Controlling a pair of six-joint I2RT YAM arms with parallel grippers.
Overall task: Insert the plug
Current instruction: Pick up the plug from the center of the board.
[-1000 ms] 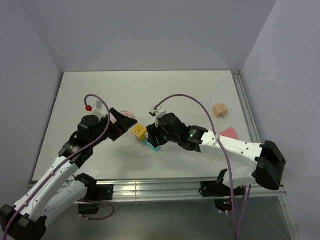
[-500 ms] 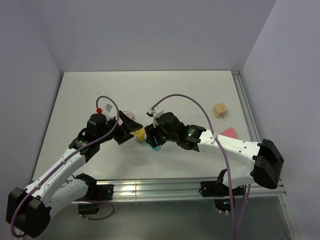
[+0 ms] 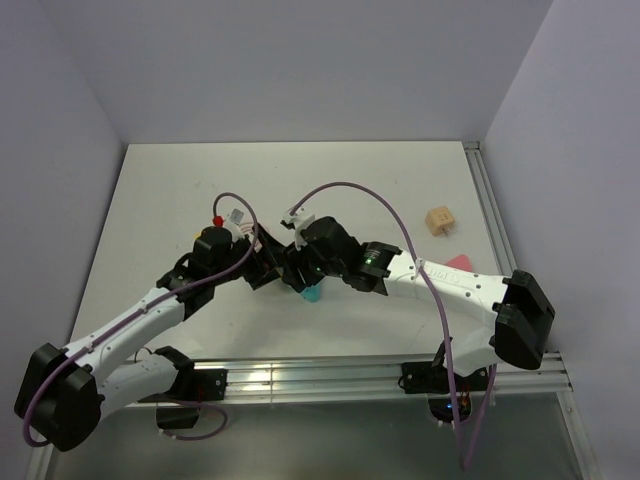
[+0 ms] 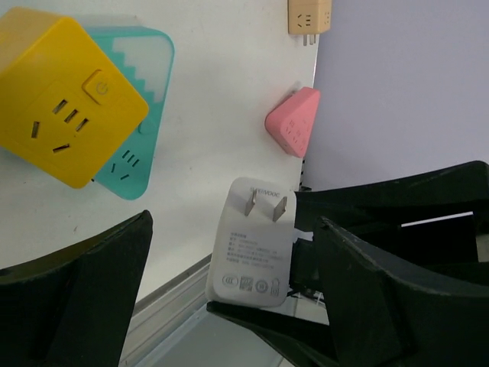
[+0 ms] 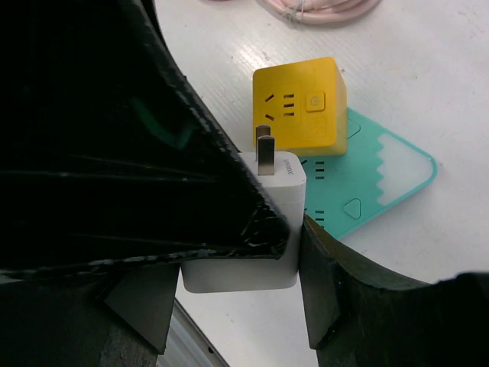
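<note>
The mint-green plug (image 3: pixel 312 293) lies flat on the table, partly under the yellow socket cube (image 4: pixel 65 115). In the wrist views the plug (image 4: pixel 141 92) (image 5: pixel 367 183) shows only slotted faces, no prongs. My right gripper (image 5: pixel 244 267) is shut on a white adapter block (image 5: pixel 252 252) well above the table, its two metal prongs pointing at the cube (image 5: pixel 302 107). My left gripper (image 4: pixel 229 252) stands wide open facing the right one. The white block (image 4: pixel 252 245) hangs between the left fingers, apart from both. From above, the two grippers (image 3: pixel 262 262) (image 3: pixel 298 268) meet and hide the cube.
A tan plug block (image 3: pixel 439 221) and a pink triangular piece (image 3: pixel 458 265) lie at the right of the table. A coiled pink cable (image 5: pixel 321 8) lies behind the cube. The metal rail (image 3: pixel 320 375) runs along the near edge, and walls stand on three sides.
My left arm has swung right and forward until its open fingers reach the right gripper. The right gripper has shifted slightly left. The yellow cube is now covered from above.
</note>
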